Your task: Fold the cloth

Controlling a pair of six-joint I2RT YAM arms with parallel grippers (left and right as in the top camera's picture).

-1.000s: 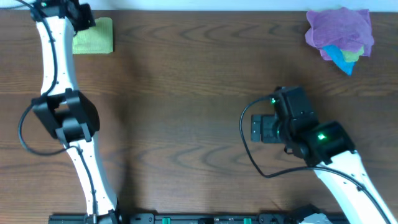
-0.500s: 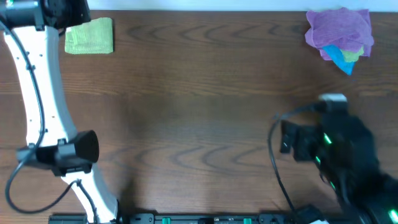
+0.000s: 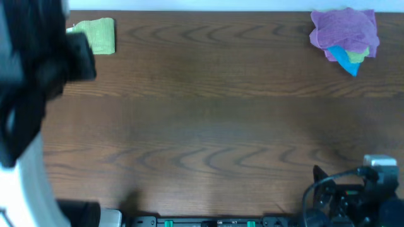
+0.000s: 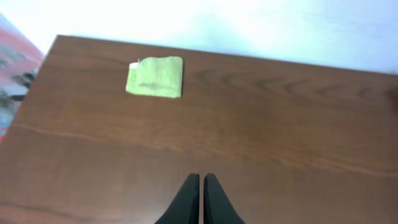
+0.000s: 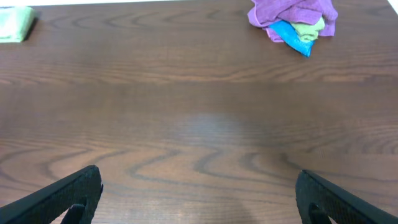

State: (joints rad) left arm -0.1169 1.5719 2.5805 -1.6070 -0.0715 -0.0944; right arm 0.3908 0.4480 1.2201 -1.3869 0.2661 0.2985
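Note:
The cloth (image 3: pixel 96 35) lies folded into a small lime-green rectangle at the table's far left corner, and nothing touches it. The left wrist view shows the cloth (image 4: pixel 155 77) well ahead of me, a small white tag at its far left corner. My left gripper (image 4: pixel 201 178) is shut and empty, raised high above the table and far back from the cloth. My right gripper (image 5: pixel 199 183) is open wide over bare wood, with nothing between its fingers (image 5: pixel 78 190). The cloth (image 5: pixel 13 25) sits at the far left edge of the right wrist view.
A pile of a purple cloth (image 3: pixel 345 30) over a blue cloth (image 3: pixel 346 58) and a green one lies at the far right corner. My left arm (image 3: pixel 28 94) looms blurred along the left side. My right arm (image 3: pixel 356 198) sits at the near right edge.
My left arm has left the folded cloth and risen toward the camera. My right arm has drawn back from the table's middle right to the near right corner.

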